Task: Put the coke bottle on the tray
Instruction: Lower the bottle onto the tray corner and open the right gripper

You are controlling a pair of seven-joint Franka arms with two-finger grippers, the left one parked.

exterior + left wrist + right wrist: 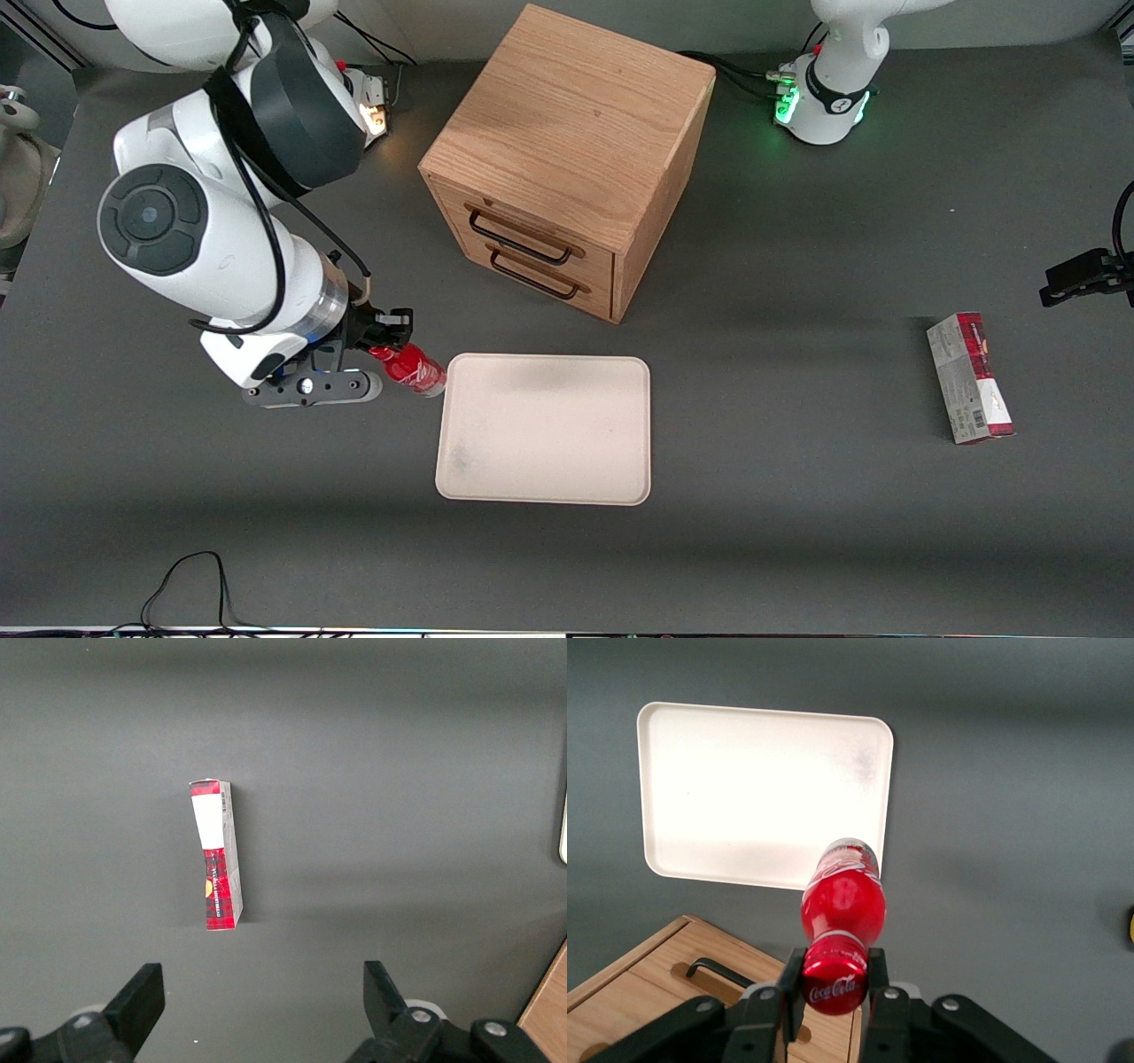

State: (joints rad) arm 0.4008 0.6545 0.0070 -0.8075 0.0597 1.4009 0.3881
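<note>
Claw [830, 979] clamps coke bottle [842, 904] | base overlaps tray [709, 771] edge

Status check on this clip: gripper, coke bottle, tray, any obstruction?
Gripper shut on coke bottle at its cap, held above the table. Bottle beside the tray, at its edge toward the working arm, not yet on it. Tray bare; nothing in the way.

"Coca-Cola" script, white, on red cap of coke bottle [842, 912]; carton [970, 377] print unreadable.
</note>
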